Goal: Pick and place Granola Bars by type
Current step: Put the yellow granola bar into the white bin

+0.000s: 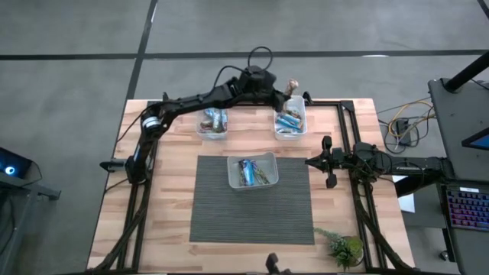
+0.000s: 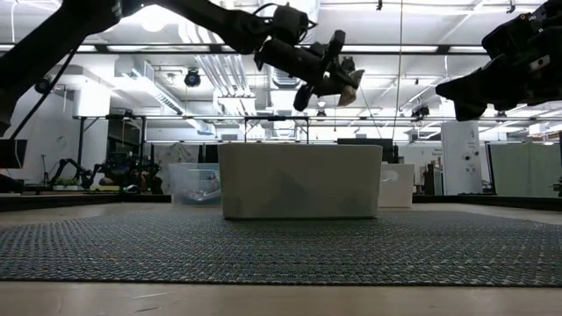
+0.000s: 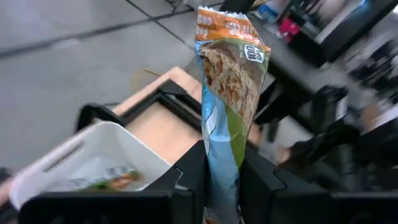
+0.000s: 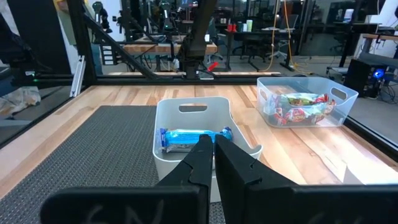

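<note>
Multicoloured granola bar (image 3: 230,93) between left pincer (image 3: 221,180) fingers

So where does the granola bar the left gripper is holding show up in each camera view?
High view: the held granola bar sits at the top, above the right tub.
Low view: upper middle, in the left gripper, above the white centre tub.
Left wrist view: centre, upright between the fingers.
Right wrist view: not in it.
Shared landmark: the white centre tub, also in the right wrist view.

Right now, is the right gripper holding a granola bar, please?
No, the right gripper is shut on nothing, with its fingers closed together to the right of the white tub.
</note>
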